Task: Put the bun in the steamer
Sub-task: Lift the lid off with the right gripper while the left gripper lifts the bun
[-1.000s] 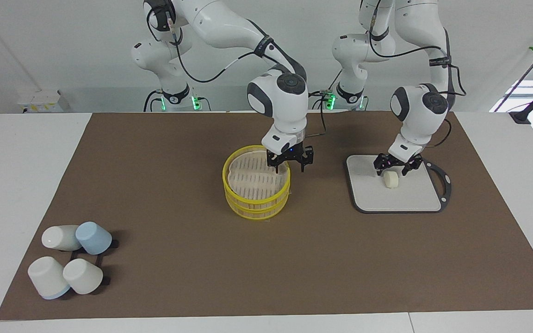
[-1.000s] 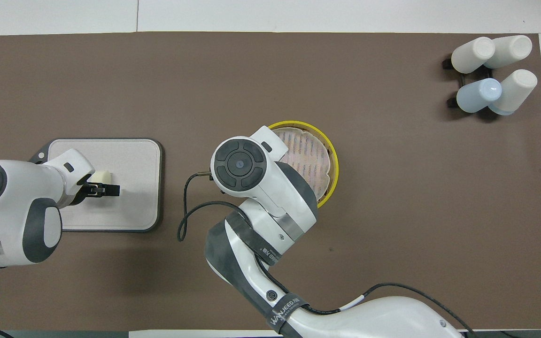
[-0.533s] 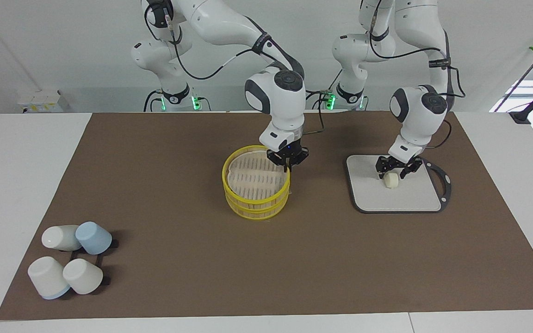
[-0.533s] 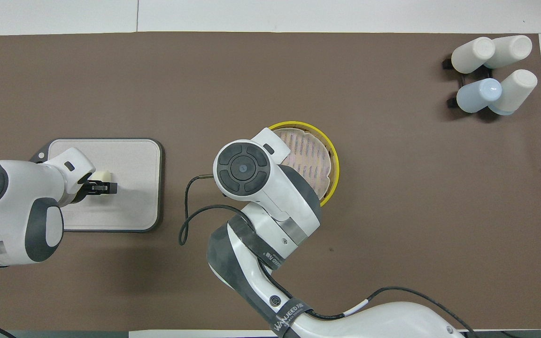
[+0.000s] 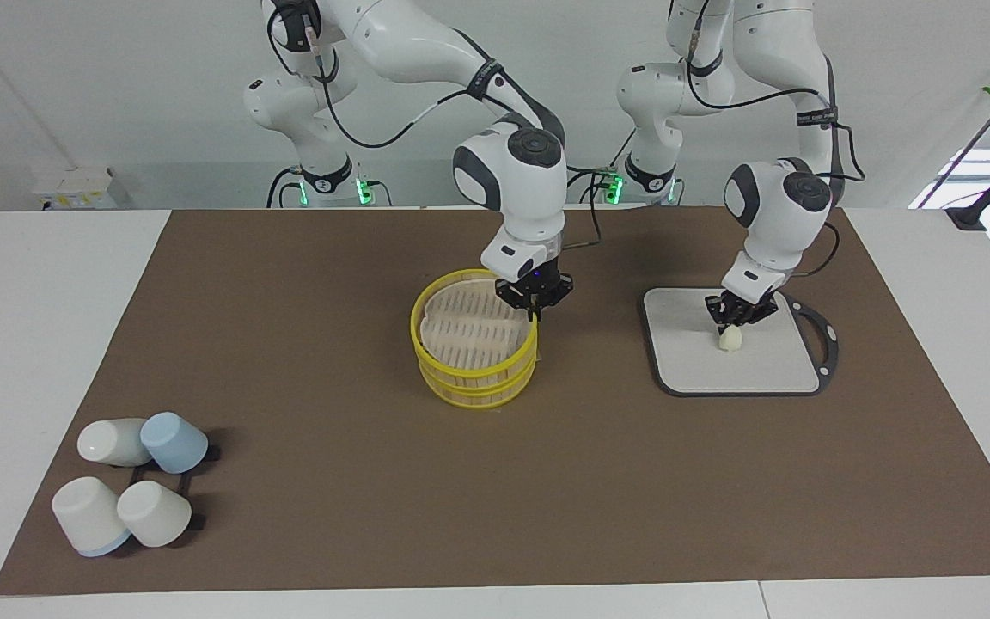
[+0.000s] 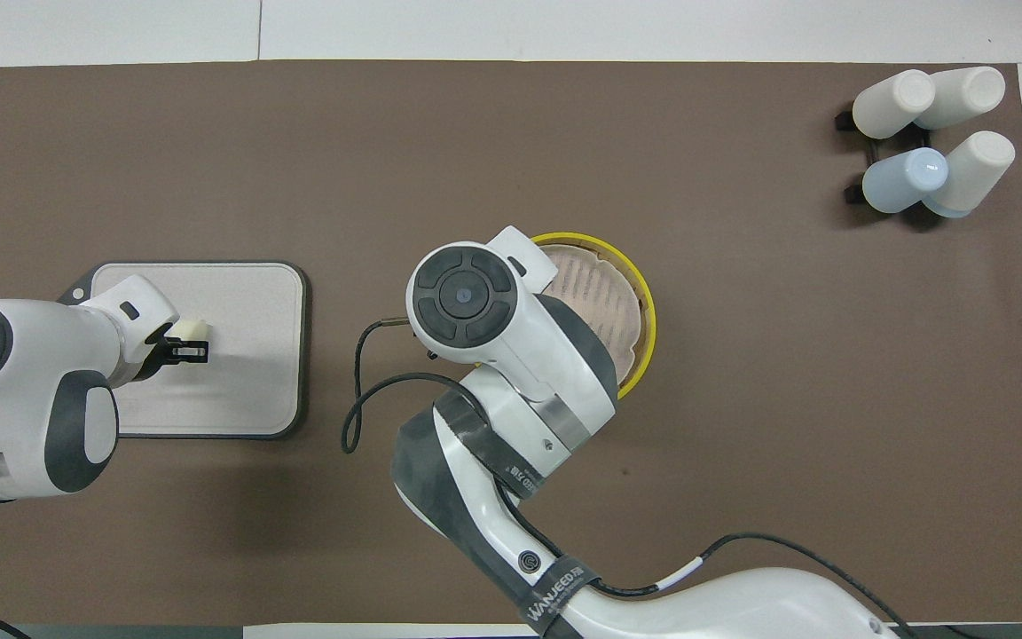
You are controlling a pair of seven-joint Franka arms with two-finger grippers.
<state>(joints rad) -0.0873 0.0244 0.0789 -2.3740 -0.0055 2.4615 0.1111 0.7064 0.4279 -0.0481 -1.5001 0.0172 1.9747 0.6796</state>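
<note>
The left end effector (image 5: 731, 321) is pinched on the small cream-white rounded dough bun (image 5: 730, 340), low over the pale grey-rimmed rectangular cutting board (image 5: 761, 370) at the left arm's end of the counter. The round yellow-rimmed slatted basket steamer (image 5: 473, 348) stands well apart toward the right arm's end. The right end effector (image 5: 534, 311) is pressed together on its rim.
</note>
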